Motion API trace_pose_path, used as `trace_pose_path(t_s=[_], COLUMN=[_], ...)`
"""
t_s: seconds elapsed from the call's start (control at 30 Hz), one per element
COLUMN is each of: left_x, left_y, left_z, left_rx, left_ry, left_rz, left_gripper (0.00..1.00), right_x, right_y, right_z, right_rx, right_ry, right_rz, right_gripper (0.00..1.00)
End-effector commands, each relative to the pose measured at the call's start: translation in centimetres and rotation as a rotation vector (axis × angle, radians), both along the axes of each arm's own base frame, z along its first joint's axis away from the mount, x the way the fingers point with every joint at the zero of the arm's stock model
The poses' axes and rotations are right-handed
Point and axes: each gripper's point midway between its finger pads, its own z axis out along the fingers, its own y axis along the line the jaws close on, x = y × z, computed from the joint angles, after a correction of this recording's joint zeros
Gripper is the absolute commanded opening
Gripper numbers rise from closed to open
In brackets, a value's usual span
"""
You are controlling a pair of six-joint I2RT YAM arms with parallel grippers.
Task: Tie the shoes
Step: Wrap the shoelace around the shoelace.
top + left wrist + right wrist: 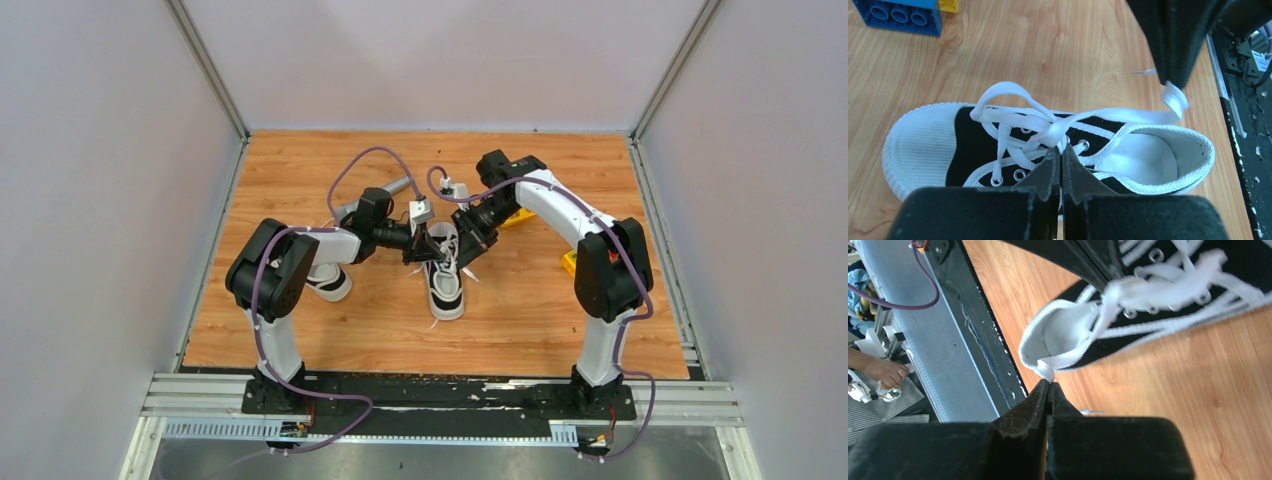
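Left claw (1061,152) closed, pinching white laces (1118,116) over black-and-white canvas sneaker (923,145); right claw (1048,385) closed on one lace end.

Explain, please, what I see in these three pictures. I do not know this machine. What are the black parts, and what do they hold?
Two robot arms stand on a wooden table. One picture looks down from above; the other two come from a camera on each wrist, so the black wedges are that arm's own fingers. On the table lie a sneaker, a second sneaker and toy blocks. The left gripper and the right gripper are each shut on the sneaker's white laces.
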Motion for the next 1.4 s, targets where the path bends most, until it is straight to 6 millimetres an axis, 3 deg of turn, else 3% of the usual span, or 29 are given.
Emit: trace_pose_path(t_s=[0.0,0.37,0.6,0.87,1.03,1.37], left_x=[-0.3,-0.7,-0.5,-0.6,-0.6,-0.9], left_y=[0.2,0.0,-0.3,-0.3,-0.2,0.0], left_z=[0.3,-0.2,0.9,1.3,1.4,2.3], left_rx=[-0.001,0.011,-0.06,-0.085,-0.093,-0.124], left_ry=[-0.013,0.029,0.1,0.125,0.157,0.174], left_rz=[-0.031,-0.053,0.0,0.01,0.017,-0.004], left_gripper=[0.0,0.0,0.0,0.0,0.0,0.0], right_x=[-0.4,-1.5,-2.7,-4.5,-4.0,-3.8], right_y=[3.2,5.1,4.3,2.7,2.4,-1.2], right_z=[2.5,3.3,4.0,2.2,0.7,-2.5], right_rx=[0.089,0.118,0.115,0.08,0.053,-0.063], right_ry=[-0.046,-0.141,-0.229,-0.347,-0.377,-0.416], right_rz=[0.064,0.181,0.198,0.326,0.343,0.344], right_gripper=[0.01,0.0,0.0,0.0,0.01,0.03])
